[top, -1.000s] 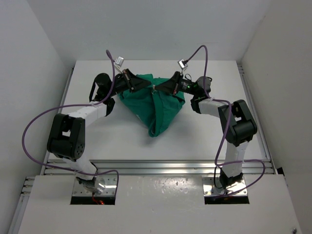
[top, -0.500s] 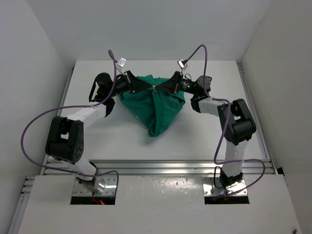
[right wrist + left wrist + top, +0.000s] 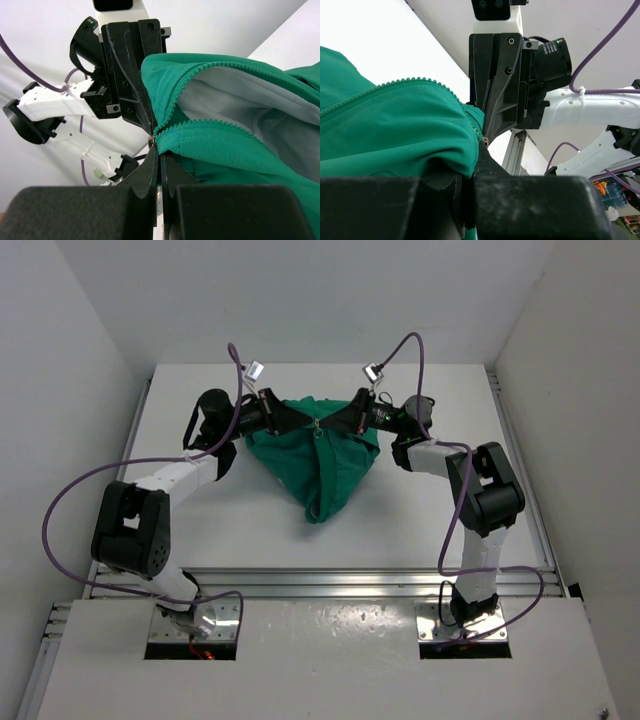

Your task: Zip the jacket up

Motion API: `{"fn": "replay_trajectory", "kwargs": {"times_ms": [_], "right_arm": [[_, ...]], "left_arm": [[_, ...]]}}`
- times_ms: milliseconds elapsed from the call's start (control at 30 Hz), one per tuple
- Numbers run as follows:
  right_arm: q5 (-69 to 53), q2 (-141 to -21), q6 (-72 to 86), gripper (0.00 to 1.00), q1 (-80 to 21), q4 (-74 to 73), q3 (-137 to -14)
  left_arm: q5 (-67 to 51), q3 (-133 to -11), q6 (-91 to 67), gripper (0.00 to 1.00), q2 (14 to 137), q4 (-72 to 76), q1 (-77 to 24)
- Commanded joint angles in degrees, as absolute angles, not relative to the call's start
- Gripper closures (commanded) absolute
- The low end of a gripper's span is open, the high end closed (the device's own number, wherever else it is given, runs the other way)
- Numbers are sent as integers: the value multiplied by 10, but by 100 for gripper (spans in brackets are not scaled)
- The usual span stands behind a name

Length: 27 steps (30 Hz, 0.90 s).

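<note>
Only the right wrist reveals the jacket lining (pale, perhaps fleece).

The left pincer and right pincer meet tip to tip over the jacket at the far middle of the bench, closing the way between them, with purple cables looping above both wrists, while bare bench lies open in front of the jacket and beside it.

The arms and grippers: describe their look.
Left arm and right arm: white links between bulky black joint housings. Left gripper and right gripper: black, angular, tapering to thin tips. Purple cables loop along each arm.
</note>
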State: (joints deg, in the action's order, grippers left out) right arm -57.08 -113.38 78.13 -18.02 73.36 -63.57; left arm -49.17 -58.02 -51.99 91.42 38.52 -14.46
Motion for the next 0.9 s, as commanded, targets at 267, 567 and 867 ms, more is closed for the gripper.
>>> {"fn": "replay_trajectory", "kwargs": {"times_ms": [267, 567, 867], "right_arm": [[-523, -1121, 780, 100, -182, 824, -657], [-522, -1124, 783, 100, -180, 824, -654], [-525, -1121, 779, 100, -181, 824, -642]], "left_arm": [[-550, -607, -519, 82, 912, 388, -171], [-566, -607, -546, 86, 918, 414, -171], [-554, -591, -579, 100, 918, 468, -159]]}}
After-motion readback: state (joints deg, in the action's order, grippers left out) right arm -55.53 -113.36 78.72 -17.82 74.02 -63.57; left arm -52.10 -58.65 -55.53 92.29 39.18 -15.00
